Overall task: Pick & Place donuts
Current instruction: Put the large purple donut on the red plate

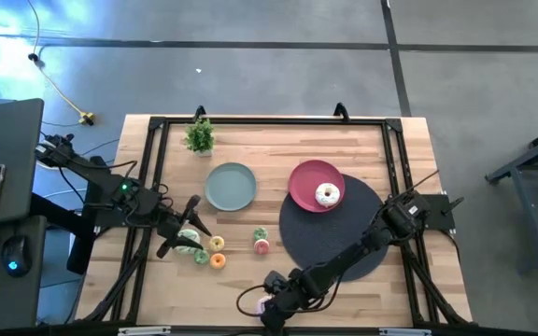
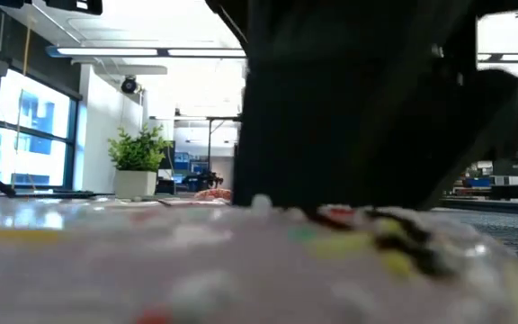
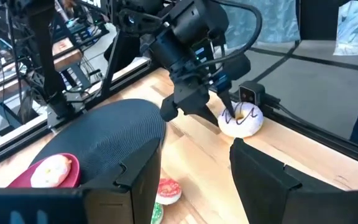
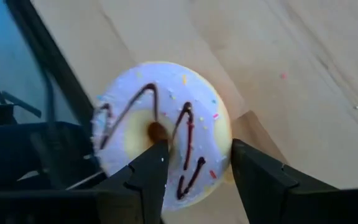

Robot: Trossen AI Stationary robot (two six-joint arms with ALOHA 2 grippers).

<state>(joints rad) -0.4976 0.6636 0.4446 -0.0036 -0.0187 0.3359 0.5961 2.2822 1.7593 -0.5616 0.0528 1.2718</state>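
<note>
My right gripper point(image 1: 271, 301) is at the table's near edge, closing on a larger donut with white icing and a chocolate zigzag point(image 4: 160, 134); the left wrist view shows the same donut point(image 3: 241, 119) under that gripper. A second white-iced donut point(image 1: 327, 194) lies on the pink plate point(image 1: 304, 177). My left gripper point(image 1: 187, 231) is open and well above a cluster at the table's left: a green-iced donut point(image 1: 190, 240) and tiny yellow point(image 1: 217, 244) and orange point(image 1: 218, 261) ones. Tiny green point(image 1: 261, 233) and pink point(image 1: 262, 246) donuts lie mid-table. My right gripper has one finger point(image 4: 149, 167) in the donut's hole point(image 4: 156, 130) and the other finger point(image 4: 253, 171) outside the ring's outer rim point(image 4: 227, 140), about to pinch one side of the ring. The fingers come from above, pointing down. The donut lies flat on the table.
The grey-green plate point(image 1: 230, 186) sits mid-table, with a small potted plant point(image 1: 199, 136) at the far edge. A dark round mat point(image 1: 339, 233) lies under the pink plate and my right arm. A black frame point(image 1: 269, 119) rims the table. The low view is blocked by the donut and gripper.
</note>
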